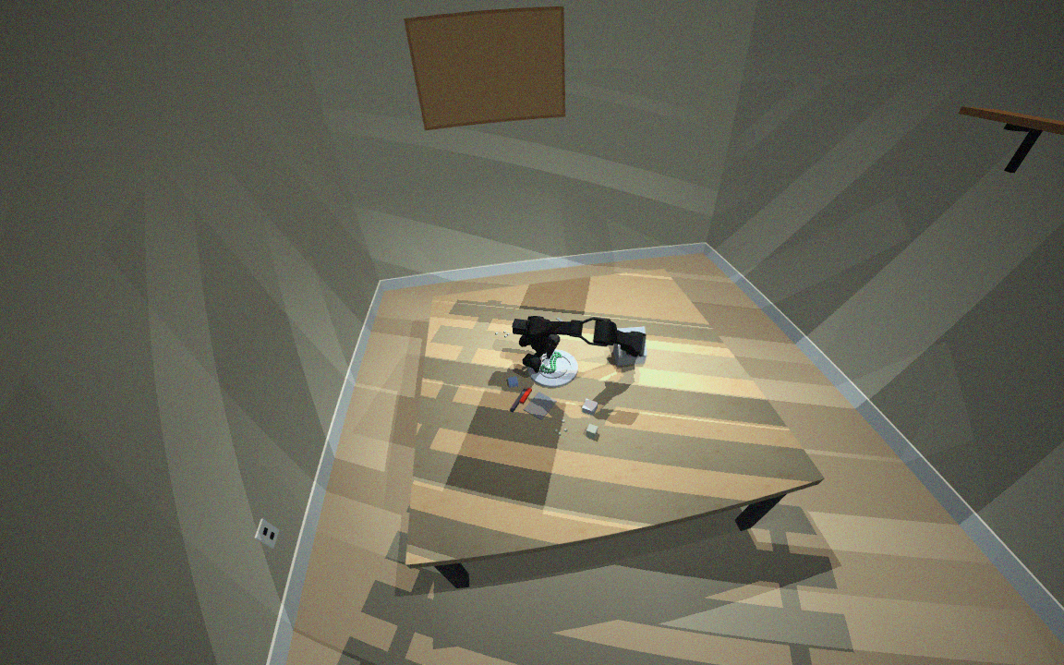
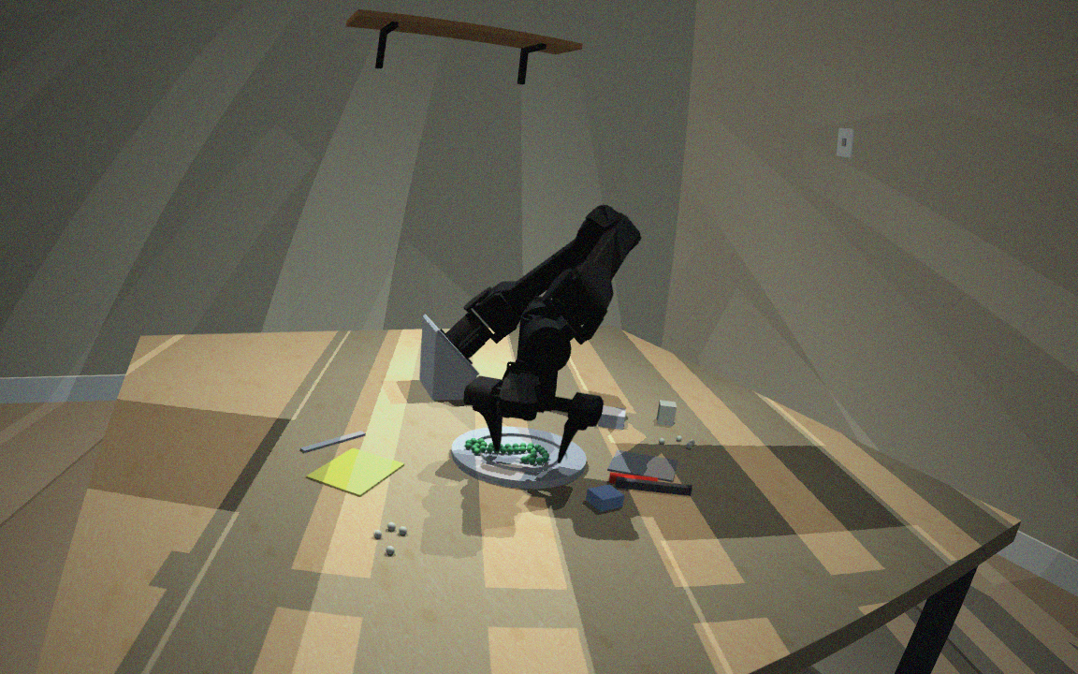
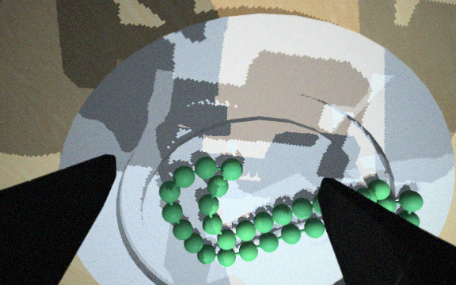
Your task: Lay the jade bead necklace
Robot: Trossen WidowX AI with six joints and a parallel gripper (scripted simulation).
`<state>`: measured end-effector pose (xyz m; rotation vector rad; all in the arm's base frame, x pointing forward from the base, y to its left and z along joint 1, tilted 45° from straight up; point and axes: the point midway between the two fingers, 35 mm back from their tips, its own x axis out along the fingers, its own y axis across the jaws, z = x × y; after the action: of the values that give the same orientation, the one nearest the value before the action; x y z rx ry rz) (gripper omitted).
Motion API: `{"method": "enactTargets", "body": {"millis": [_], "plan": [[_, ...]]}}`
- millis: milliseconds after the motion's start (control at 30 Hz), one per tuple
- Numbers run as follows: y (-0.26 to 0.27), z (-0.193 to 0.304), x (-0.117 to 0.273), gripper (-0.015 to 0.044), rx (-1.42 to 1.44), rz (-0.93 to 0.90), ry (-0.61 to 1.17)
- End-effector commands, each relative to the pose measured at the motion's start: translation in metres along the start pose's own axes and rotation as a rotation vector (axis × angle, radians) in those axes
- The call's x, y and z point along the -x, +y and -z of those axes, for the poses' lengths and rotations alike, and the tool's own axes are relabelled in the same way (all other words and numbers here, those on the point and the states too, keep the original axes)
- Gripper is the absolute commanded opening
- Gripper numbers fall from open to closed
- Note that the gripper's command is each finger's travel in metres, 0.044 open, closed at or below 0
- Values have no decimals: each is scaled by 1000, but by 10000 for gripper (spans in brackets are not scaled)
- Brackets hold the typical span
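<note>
Necklace (image 1: 553, 362) (image 2: 517, 449) (image 3: 248, 230) lies bunched across the round board (image 1: 553, 380) (image 2: 526, 481) (image 3: 418, 119); 1 tool (image 1: 541, 361) (image 2: 529, 452) (image 3: 220, 176) above it, released, fingers wide apart.

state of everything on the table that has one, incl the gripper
gripper: open, nothing between its fingers
jade bead necklace: bunched and doubled back on the board, not laid around the groove
round bead board: flat, necklace on it
yellow-green sheet: flat, unfolded
loose grey beads: scattered, unstrung
</note>
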<state>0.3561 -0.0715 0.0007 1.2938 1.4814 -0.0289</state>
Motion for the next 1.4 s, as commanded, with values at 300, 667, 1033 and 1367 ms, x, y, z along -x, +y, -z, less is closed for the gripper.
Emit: {"method": "enactTargets", "body": {"millis": [300, 667, 1033, 1367], "plan": [[0, 0, 0, 440, 1, 3, 1], [17, 22, 26, 204, 704, 3, 3], [21, 26, 30, 120, 839, 3, 3], [21, 24, 21, 120, 841, 3, -6]]}}
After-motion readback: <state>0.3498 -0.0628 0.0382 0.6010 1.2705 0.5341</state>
